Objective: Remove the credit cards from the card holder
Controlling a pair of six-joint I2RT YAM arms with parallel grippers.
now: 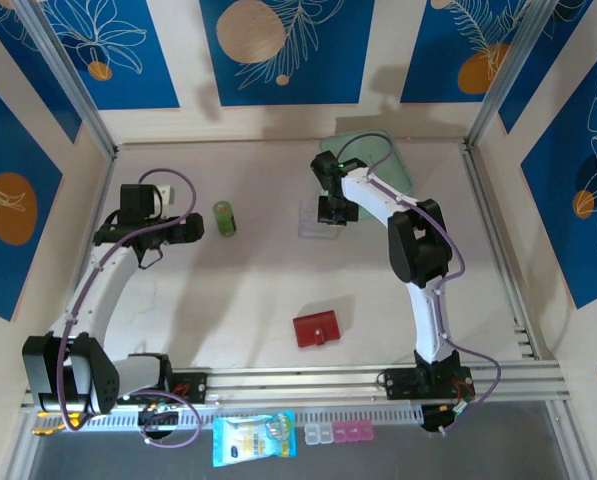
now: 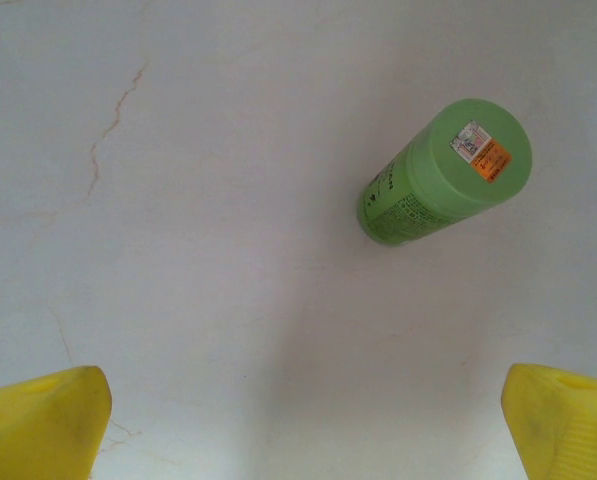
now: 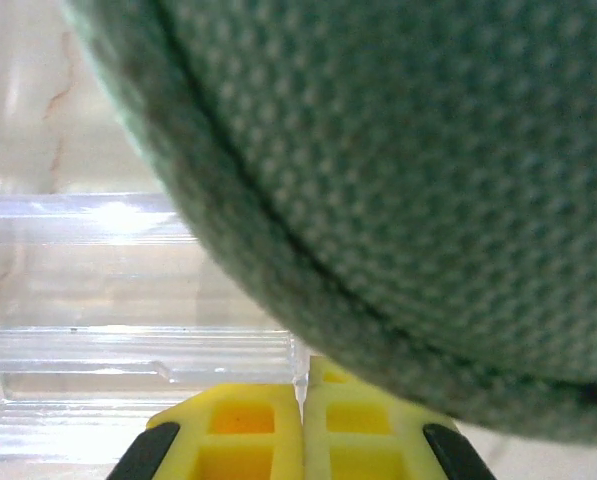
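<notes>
The card holder (image 1: pixel 316 329) is a small dark red wallet lying closed, its snap tab at the middle of its front edge, on the table near the front edge between the two arm bases. The credit cards are hidden. My left gripper (image 1: pixel 192 228) hovers at the left of the table, open and with nothing in it; its yellow fingertips (image 2: pixel 38 425) stand far apart over bare table. My right gripper (image 1: pixel 336 212) is far back in the middle, its jaws together (image 3: pixel 301 400) with a thin clear wall of the plastic box (image 3: pixel 128 300) pinched between them. Both grippers are well away from the card holder.
A green cylindrical bottle (image 1: pixel 224 218) (image 2: pixel 443 172) stands just right of the left gripper. The clear box (image 1: pixel 313 218) sits under the right gripper, and a mint-green fabric pouch (image 1: pixel 373 160) (image 3: pixel 408 180) lies behind it. Walls enclose the table.
</notes>
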